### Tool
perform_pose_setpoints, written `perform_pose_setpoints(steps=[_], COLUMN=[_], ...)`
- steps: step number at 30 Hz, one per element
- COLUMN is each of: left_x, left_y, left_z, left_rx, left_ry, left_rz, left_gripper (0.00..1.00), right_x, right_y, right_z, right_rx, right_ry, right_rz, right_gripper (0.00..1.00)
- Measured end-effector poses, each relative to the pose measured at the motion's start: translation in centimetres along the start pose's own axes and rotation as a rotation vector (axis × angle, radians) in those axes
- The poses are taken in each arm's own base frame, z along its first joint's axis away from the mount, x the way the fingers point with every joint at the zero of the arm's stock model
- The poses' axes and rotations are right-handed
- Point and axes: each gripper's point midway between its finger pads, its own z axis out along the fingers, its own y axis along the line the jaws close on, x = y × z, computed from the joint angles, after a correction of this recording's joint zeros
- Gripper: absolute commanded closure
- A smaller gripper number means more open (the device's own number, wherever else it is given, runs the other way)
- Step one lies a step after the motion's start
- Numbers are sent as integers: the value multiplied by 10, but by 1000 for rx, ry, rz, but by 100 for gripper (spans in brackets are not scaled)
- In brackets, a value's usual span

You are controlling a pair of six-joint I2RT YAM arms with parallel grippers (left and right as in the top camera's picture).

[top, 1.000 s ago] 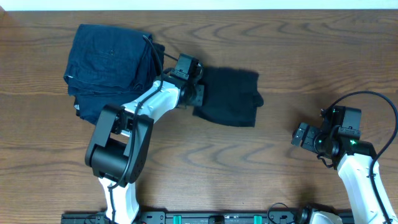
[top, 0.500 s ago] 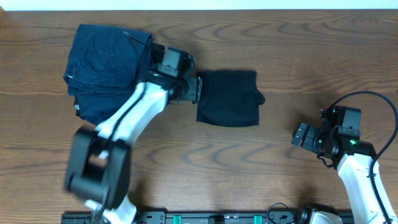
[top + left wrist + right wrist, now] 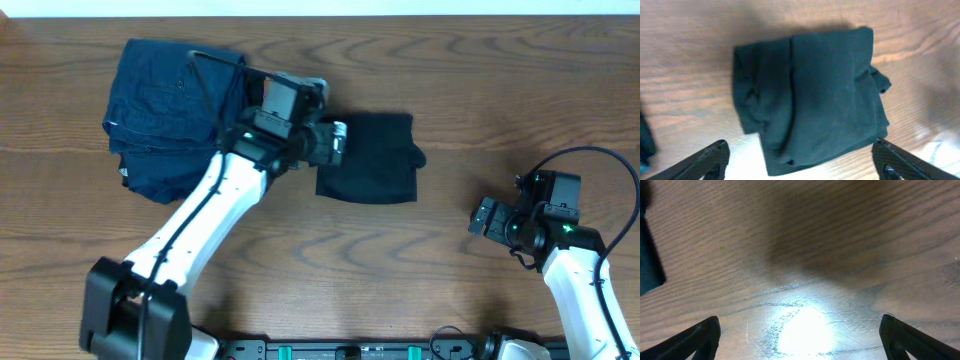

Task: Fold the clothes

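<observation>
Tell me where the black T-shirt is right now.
In the overhead view, the black T-shirt lies folded on the table, just right of the left gripper, with the dark blue stack farther left.

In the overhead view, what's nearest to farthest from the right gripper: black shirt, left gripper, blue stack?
1. Black folded soft T-shirt, table middle.
2. Left gripper, at the shirt's left edge.
3. Dark blue denim-like folded stack, far left.
</observation>
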Motion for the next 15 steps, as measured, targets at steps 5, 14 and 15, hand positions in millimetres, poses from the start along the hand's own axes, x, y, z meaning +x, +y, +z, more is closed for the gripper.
perform_pose_setpoints(steps=[5, 14, 15], left_x=[19, 47, 48], left_y=[-2, 22, 25], left_z=[27, 84, 90], left_rx=[-47, -158, -164], left_ry=[63, 148, 149], left_rz=[17, 29, 30], left_gripper=[2, 2, 2], right_x=[0, 0, 0], right_y=[0, 0, 0], right_z=[0, 0, 0], right_rx=[0, 0, 0], right_ry=[0, 0, 0], right_rz=[0, 0, 0], right_gripper=[1, 1, 1])
